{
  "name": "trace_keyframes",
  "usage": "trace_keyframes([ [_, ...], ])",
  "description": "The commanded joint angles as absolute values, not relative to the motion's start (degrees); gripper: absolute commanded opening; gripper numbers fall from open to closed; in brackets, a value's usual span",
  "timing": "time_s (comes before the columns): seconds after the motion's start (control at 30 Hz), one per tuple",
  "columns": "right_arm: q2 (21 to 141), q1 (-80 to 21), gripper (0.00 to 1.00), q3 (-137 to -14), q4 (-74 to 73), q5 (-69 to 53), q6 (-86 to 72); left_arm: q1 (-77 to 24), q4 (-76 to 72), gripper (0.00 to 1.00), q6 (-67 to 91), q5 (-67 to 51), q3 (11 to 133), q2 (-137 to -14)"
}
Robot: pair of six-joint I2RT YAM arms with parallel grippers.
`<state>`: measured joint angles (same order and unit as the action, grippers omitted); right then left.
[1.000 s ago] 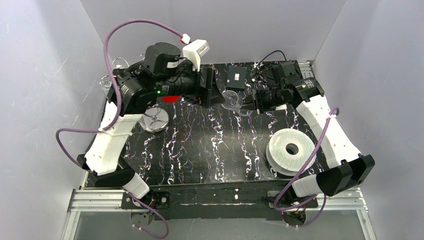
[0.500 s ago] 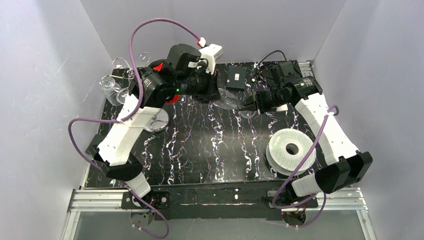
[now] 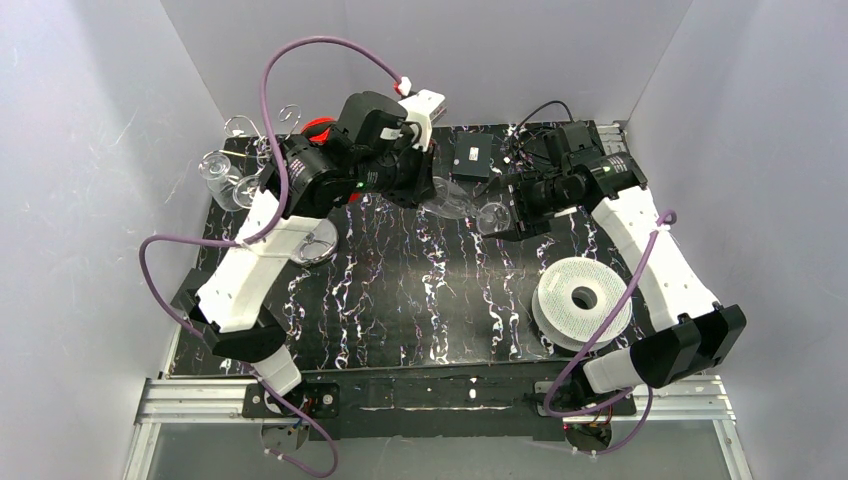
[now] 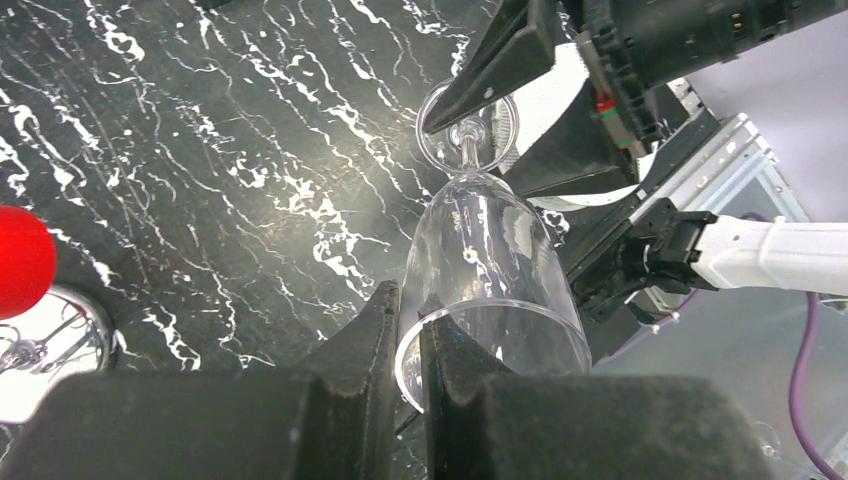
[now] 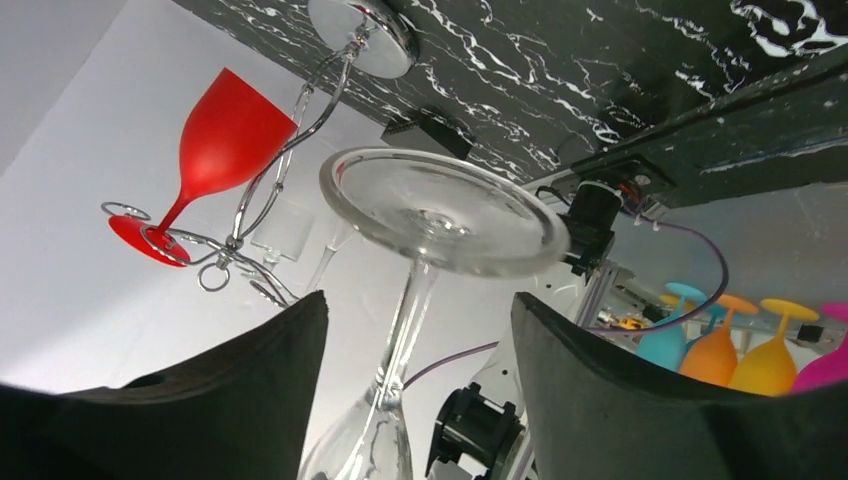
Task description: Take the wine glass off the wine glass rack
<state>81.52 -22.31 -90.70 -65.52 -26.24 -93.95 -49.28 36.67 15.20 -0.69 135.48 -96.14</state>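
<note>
Since a second ago, left jaws have swung in and are now clamping the glass (image 4: 490,260) rim, while right jaws are spreading off its stem, released. Glass is lying sideways in the air between both arms, above the counter (image 3: 400,300), well apart from the rack (image 3: 316,242). Being light, rigid, slick and brittle, it is likely calling for gentle pressure; the stem is offering the sturdier hold.

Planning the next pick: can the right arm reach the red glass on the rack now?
Probably not: the left gripper, shut on the rim of the clear glass, blocks the way to the red glass, and the open right gripper straddles its stem.
</note>
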Motion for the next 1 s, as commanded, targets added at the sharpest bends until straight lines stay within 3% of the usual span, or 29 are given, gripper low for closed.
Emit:
trace_keyframes([
  [0.0,79.01,-20.01,0.77,-92.46,-66.78,-24.48,-88.29,-49.44,38.42,0.0,13.23,3.78,137.55,-95.85],
  [0.37,74.34,-13.54,0.83,-93.14,-73.95,-15.09,-74.62,-45.98,38.24,0.0,15.94,4.07,133.57,-100.47],
  [0.63,68.84,-12.5,0.88,-96.17,-74.91,-3.52,-68.66,-44.5,36.16,0.0,20.03,0.67,136.86,-111.26],
  [0.97,65.91,-12.24,0.89,-96.66,-76.18,-0.39,-65.35,-44.3,33.58,0.0,23.49,0.1,137.37,-120.55],
])
